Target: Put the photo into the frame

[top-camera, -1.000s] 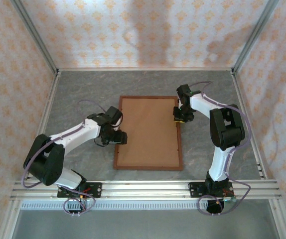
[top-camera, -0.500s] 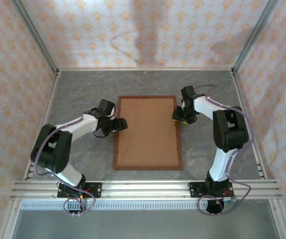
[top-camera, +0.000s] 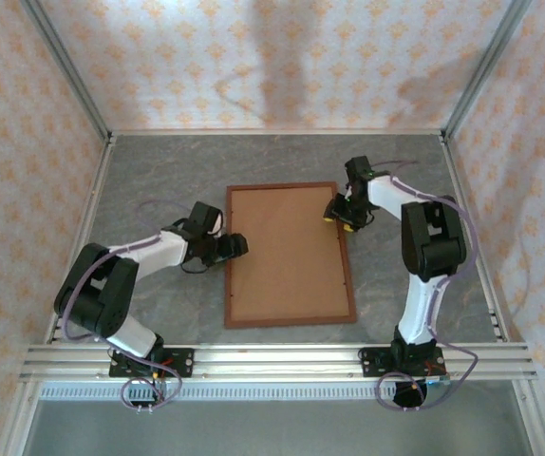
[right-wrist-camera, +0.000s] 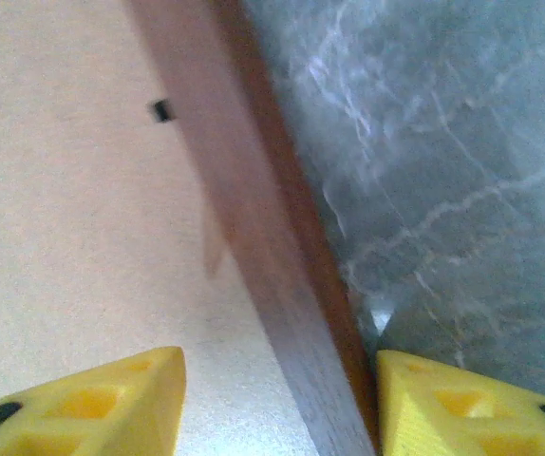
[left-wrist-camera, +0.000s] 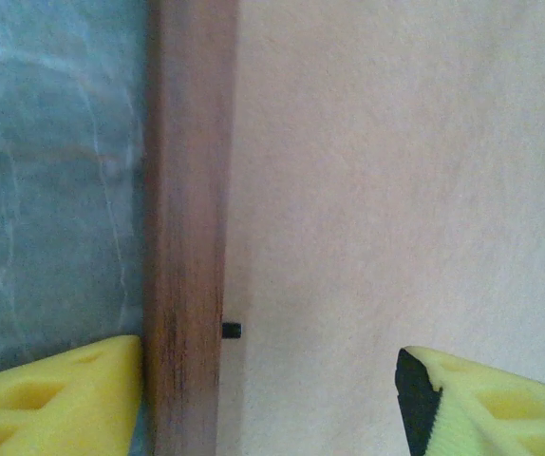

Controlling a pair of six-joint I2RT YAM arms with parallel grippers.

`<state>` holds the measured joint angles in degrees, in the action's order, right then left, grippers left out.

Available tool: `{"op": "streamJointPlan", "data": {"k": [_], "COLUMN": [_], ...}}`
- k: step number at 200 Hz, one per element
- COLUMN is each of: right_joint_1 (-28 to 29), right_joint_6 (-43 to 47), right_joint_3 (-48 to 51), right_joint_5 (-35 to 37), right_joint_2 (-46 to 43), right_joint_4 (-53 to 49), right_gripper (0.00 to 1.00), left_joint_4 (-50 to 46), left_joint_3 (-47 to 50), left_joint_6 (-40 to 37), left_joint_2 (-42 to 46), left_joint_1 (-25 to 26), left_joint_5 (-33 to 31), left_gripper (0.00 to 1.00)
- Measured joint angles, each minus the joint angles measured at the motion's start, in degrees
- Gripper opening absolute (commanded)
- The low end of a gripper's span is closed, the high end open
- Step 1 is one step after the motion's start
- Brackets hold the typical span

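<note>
Frame [top-camera: 291, 322]: reddish-brown wood moulding; it is lying flat at the middle of the grey marbled table [top-camera: 159, 180], long sides running away from the arm bases, near end skewing slightly to the right; a plain brown backing board [top-camera: 288, 252] is filling it and facing up.

Left gripper [top-camera: 237, 247]: it is reaching in from the left, about halfway along the frame's left rail; its jaws are standing wide and straddling that rail; one yellow fingertip [left-wrist-camera: 54, 394] is sitting on the table side, right against the wood, while the other is hanging over the backing board; a small black tab [left-wrist-camera: 232, 330] is showing at the rail's inner edge.

Right gripper [top-camera: 340, 215]: it is sitting at the far part of the frame's right rail; its jaws are also standing wide, one fingertip over the backing board, the other over the table, the rail running between them; whether either fingertip is touching the wood cannot be told; a second black tab [right-wrist-camera: 161, 110] is showing on the board beside the rail.
</note>
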<state>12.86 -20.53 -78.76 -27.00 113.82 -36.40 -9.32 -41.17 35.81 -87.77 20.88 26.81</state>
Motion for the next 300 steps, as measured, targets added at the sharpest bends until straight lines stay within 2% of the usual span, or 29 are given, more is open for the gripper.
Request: {"op": "streamJointPlan", "data": {"k": [23,41,78,90,100,120,142,176,181,193,226,255,273,300], "right_joint_1": [0.9,2.2,6.8,8.3,9.2,9.4,7.8,3.4,2.8,1.3,2.1,3.4,3.7,3.7], "right_joint_6": [-0.6,-0.7,-0.3,1.1,2.5,5.2,6.9,5.2,4.2,2.3,-2.5,-5.2,-5.8,-5.6], "right_joint_3": [-6.7,-12.8,-28.7,-31.1,-31.0,-24.7,-11.9,8.0,10.5,16.9,27.7,30.3,29.9,26.6], "right_joint_5": [0.1,-0.5,-3.5,-2.7,-0.3,6.5,13.2,18.1,18.1,17.8,15.4,13.5,12.2,11.3], "right_joint_2": [4.3,8.4,16.5,16.5,14.9,8.0,-4.2,-22.9,-24.6,-28.2,-28.8,-27.2,-25.0,-20.6], "right_joint_4": [-2.8,1.0,4.3,3.3,2.5,1.1,0.5,2.0,2.5,3.7,7.1,10.1,12.7,13.6], "right_gripper": [0.47,0.47,0.59,0.64,0.67,0.73,0.83,0.94,1.00,0.99,0.99,0.96,0.93,0.86], "left_joint_4": [1.5,2.8,2.1,0.2,-2.2,-3.5,-1.5,0.7,0.8,0.5,-2.7,-7.1,-8.0,-7.0], "left_joint_3": [4.5,7.2,10.1,9.7,8.4,4.5,-0.4,-13.9,-16.5,-23.0,-38.1,-43.6,-44.2,-41.0], "left_joint_6": [0.9,1.4,0.3,-0.9,-2.7,-4.7,-5.9,-8.9,-9.6,-10.8,-13.6,-16.5,-17.3,-18.9], "left_joint_2": [4.0,6.5,11.5,14.3,17.1,19.3,16.3,0.5,-2.7,-9.9,-26.8,-33.5,-33.6,-32.5], "left_joint_1": [1.3,2.1,5.5,6.2,6.0,3.5,-3.2,-10.5,-11.2,-12.5,-14.3,-14.3,-14.6,-14.9], "left_joint_5": [0.0,0.4,4.4,3.6,0.4,-5.4,-8.3,-9.8,-9.6,-8.8,-4.7,-1.9,0.8,1.1], "left_gripper": [0.69,0.69,0.72,0.76,0.80,0.82,0.85,0.92,0.92,0.92,0.93,0.90,0.81,0.58]}}
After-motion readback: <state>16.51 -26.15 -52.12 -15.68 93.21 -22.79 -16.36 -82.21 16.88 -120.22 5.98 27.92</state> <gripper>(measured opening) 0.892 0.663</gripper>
